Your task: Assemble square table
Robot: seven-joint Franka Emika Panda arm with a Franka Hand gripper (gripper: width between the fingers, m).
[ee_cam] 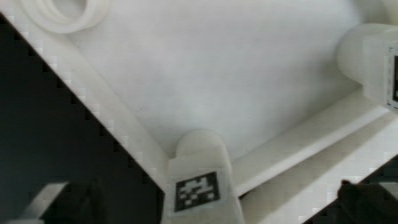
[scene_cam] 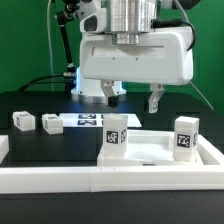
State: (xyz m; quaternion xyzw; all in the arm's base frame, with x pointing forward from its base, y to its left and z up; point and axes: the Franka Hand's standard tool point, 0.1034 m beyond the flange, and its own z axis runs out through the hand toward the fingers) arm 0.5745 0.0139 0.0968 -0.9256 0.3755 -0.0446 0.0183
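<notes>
The square table's white slab (scene_cam: 150, 152) lies flat at the exterior view's front right. Two white tagged legs stand upright on it, one near its left corner (scene_cam: 113, 135) and one at its right (scene_cam: 185, 136). My gripper (scene_cam: 131, 100) hangs open and empty just above the left leg, its fingers spread to either side. In the wrist view the slab (ee_cam: 231, 80) fills the frame. The tagged leg (ee_cam: 199, 185) lies between my dark fingertips (ee_cam: 365, 200), and my gripper (ee_cam: 208, 207) touches nothing. The other leg (ee_cam: 374, 60) shows at the edge. Two loose leg blocks (scene_cam: 22, 121) (scene_cam: 50, 124) lie on the black table at the left.
The marker board (scene_cam: 85, 121) lies flat behind the slab, beside the loose blocks. A long low white barrier rail (scene_cam: 60, 181) runs along the front and up the right side (scene_cam: 214, 152). The arm's base stands at the back centre.
</notes>
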